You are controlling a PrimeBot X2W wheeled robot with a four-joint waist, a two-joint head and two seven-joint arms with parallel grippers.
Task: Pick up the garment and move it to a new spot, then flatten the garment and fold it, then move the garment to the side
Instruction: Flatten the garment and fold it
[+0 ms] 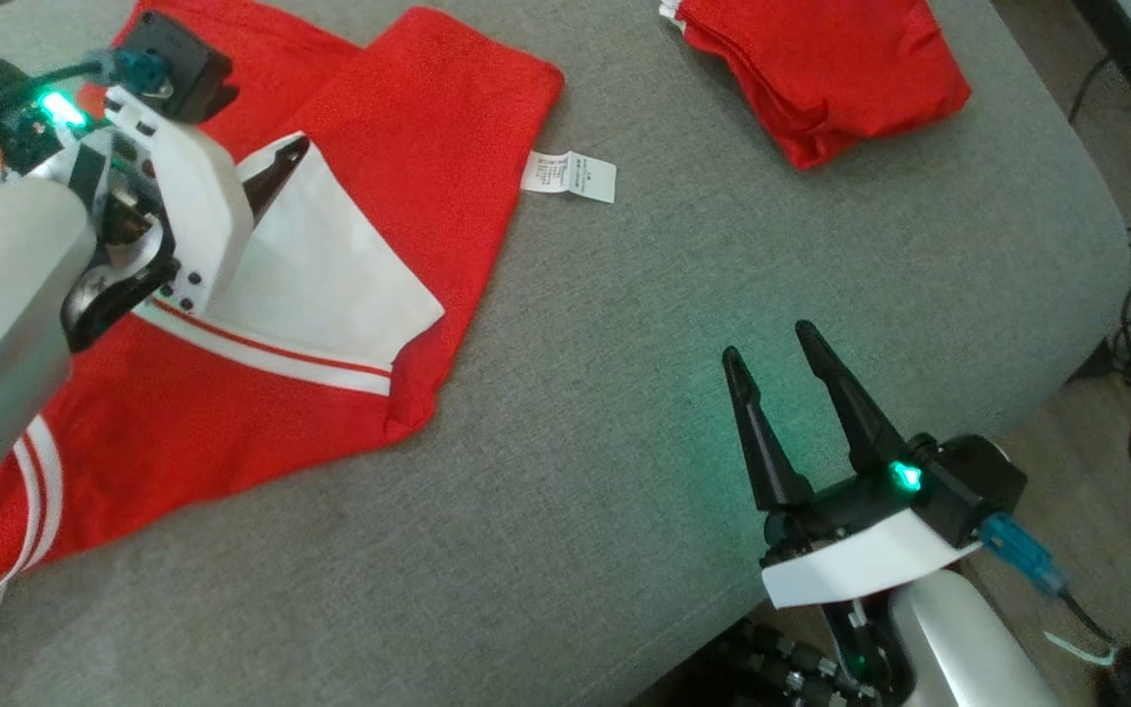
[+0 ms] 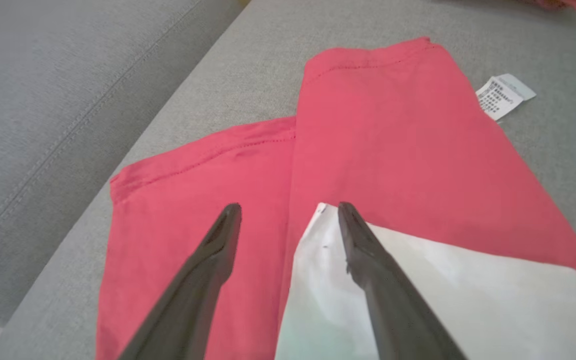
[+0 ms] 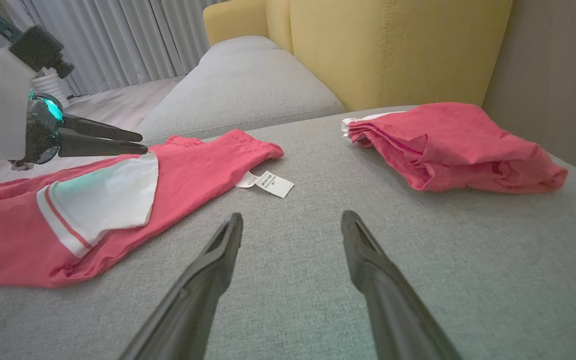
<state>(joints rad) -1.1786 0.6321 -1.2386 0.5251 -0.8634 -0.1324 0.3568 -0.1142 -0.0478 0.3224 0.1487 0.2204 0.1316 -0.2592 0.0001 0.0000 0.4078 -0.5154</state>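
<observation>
Red garment [image 1: 448, 147] laid at left of frame, white flap turned over, not yet flattened. Left gripper [image 2: 288, 207] poised over flap corner, jaws spread, nothing pinched; judged placed for smoothing. Right gripper [image 1: 770, 344] parked lower right over sofa cushion [image 1: 624, 442], jaws spread, empty.

The care label [image 1: 568, 177] of the garment [image 1: 428, 128] has unreadably small print.

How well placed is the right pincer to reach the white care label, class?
Probably yes: the right pincer stands open, and bare grey cushion lies between it and the care label, with nothing in the way.
</observation>
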